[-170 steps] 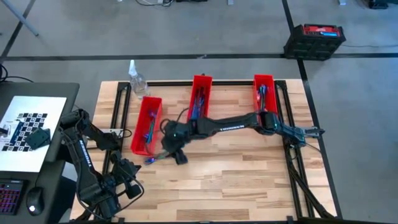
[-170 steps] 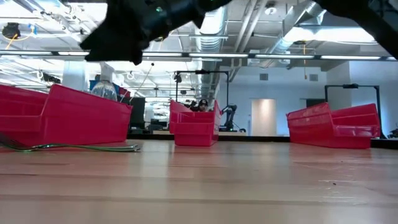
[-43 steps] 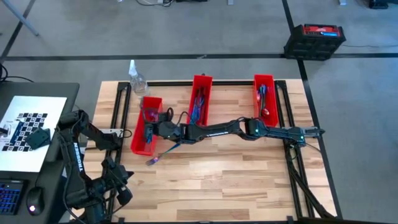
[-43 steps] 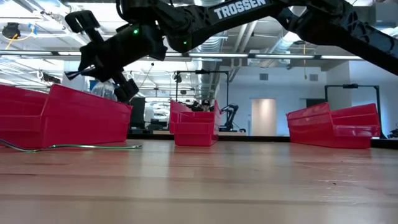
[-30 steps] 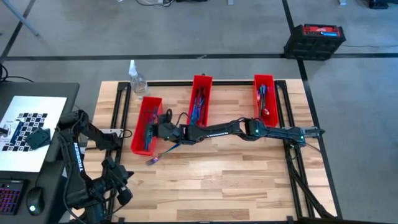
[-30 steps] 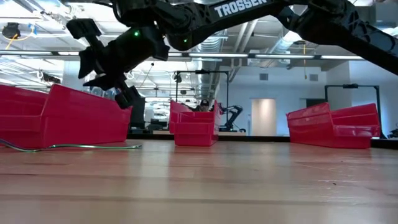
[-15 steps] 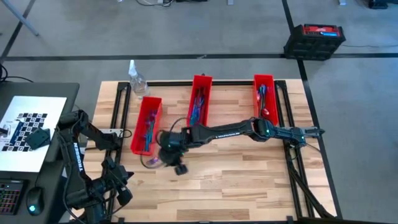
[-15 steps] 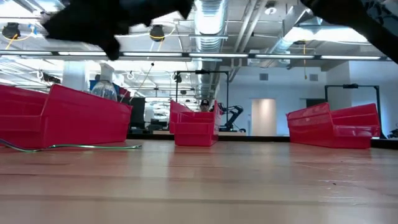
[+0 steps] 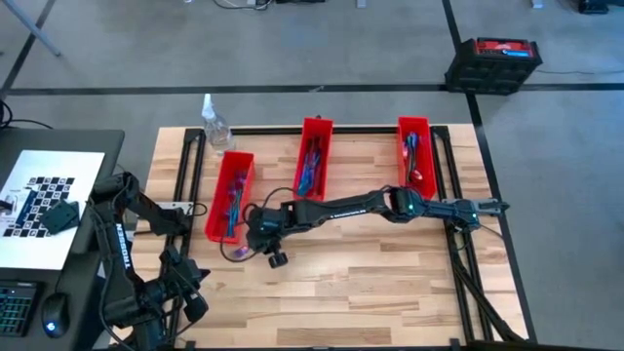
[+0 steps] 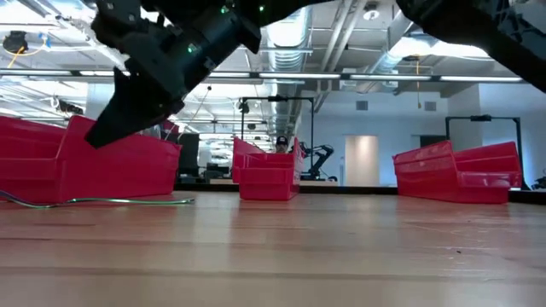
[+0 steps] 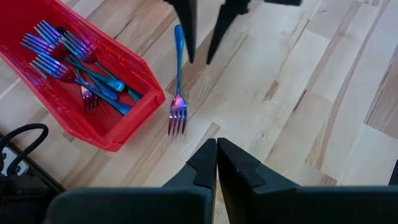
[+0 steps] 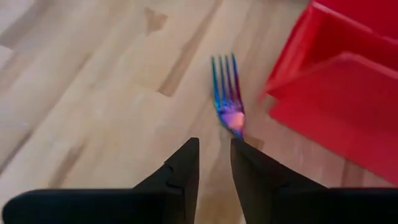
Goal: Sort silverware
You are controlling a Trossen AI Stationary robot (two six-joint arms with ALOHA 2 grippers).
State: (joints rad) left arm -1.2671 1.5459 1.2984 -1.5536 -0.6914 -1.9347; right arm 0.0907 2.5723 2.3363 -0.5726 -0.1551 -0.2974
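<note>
Left gripper (image 11: 216, 163) parked at table's near left corner, fingers pressed together, empty. Right gripper (image 12: 214, 163) poised over lone fork (image 12: 227, 99) on table (image 9: 390, 283), fingers slightly parted, holding nothing. Fork just beside left bin (image 9: 231, 195) holding more forks (image 11: 74, 68). Farther back: middle bin (image 9: 313, 154), right bin (image 9: 413, 146).

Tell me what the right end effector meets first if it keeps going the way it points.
Most likely the loose fork lying on the table beside the red bin; the right end effector is open, fingers straddling its handle line. Depth is unclear.
</note>
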